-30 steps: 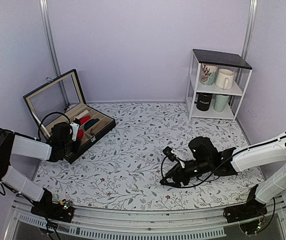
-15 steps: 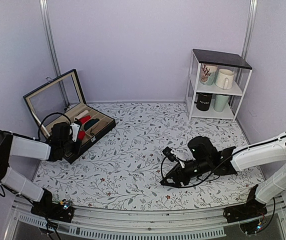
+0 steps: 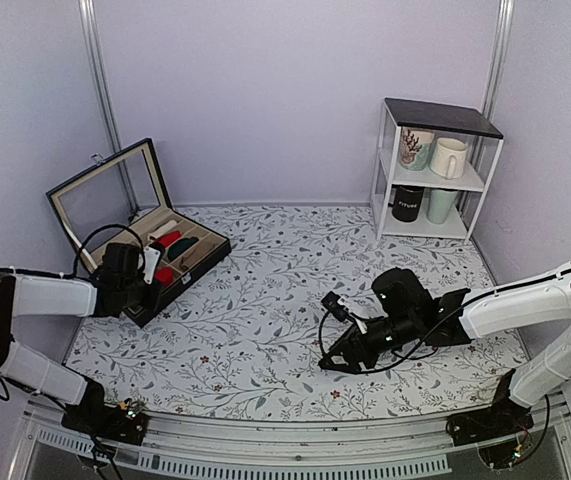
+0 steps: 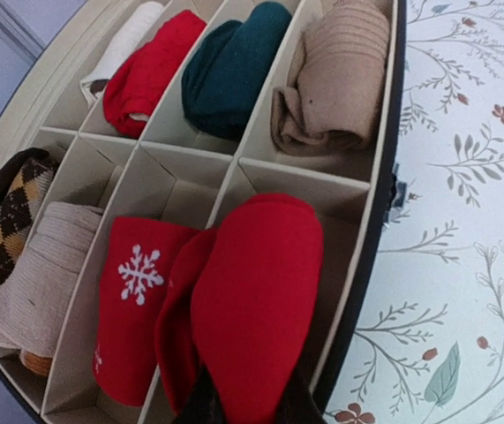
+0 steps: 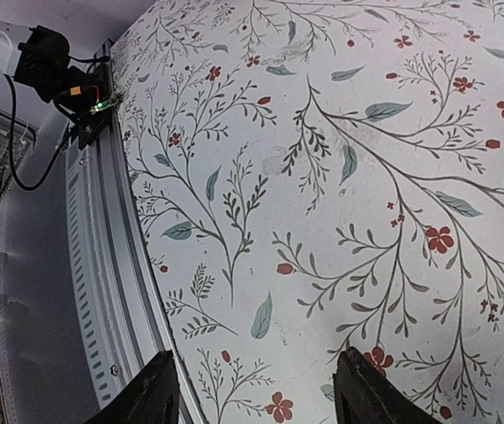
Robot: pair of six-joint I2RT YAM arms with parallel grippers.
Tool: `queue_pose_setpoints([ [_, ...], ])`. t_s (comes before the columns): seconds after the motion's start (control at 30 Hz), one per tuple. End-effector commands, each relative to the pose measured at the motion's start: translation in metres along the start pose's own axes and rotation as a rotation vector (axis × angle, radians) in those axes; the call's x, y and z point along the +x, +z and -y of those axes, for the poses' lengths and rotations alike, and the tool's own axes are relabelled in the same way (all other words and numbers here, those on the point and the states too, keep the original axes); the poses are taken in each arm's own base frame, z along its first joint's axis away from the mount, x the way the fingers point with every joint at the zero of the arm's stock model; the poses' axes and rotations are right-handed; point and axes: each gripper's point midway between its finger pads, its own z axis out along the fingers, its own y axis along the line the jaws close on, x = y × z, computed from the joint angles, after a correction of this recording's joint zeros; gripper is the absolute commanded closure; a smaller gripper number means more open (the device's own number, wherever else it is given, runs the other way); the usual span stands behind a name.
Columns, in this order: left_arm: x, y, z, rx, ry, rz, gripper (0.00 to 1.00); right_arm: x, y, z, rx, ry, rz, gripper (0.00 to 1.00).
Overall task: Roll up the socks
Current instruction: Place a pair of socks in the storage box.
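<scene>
Two arms work at opposite sides of the floral worktop (image 3: 265, 300). At the left, the left end effector (image 4: 246, 405) reaches into an open divided box (image 4: 371, 265), its dark fingers (image 4: 200, 402) pressed against both sides of the red socks (image 4: 256, 300), so it is clamped on them. The rolled bulk of the socks sits in the compartment against the box's right wall, while a flatter red part bearing a white snowflake lies in the next compartment to the left. The other compartments hold a dark green roll (image 4: 229, 71), a tan ribbed roll (image 4: 335, 79), another red roll (image 4: 150, 75), a black-brown argyle roll (image 4: 9, 216) and a beige roll (image 4: 35, 283). At the near right, the right end effector (image 5: 256, 393) is low over the worktop with its fingers (image 5: 137, 389) wide apart. A white shelf (image 3: 435, 120) holding mugs stands at the far right.
</scene>
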Motion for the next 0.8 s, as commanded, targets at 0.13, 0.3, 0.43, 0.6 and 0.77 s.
queue_pose_setpoints([
  [0.13,-0.008,0.004,-0.007,-0.012,0.021,-0.082,1.0,0.0,0.002,0.0,-0.006,-0.007,-0.013,0.39],
  [0.3,-0.002,0.01,-0.007,0.0,0.023,-0.154,1.0,-0.004,0.0,-0.003,-0.012,-0.032,-0.002,0.39],
  [0.43,-0.001,0.013,-0.007,-0.004,0.041,-0.154,1.0,-0.01,-0.004,-0.006,-0.017,-0.057,0.017,0.39],
  [0.6,0.023,0.036,0.004,0.022,0.074,-0.288,1.0,-0.008,-0.006,-0.005,-0.01,-0.071,0.023,0.39],
  [0.77,0.017,0.05,0.007,0.033,0.099,-0.265,1.0,-0.002,-0.008,-0.003,-0.001,-0.061,0.03,0.39],
])
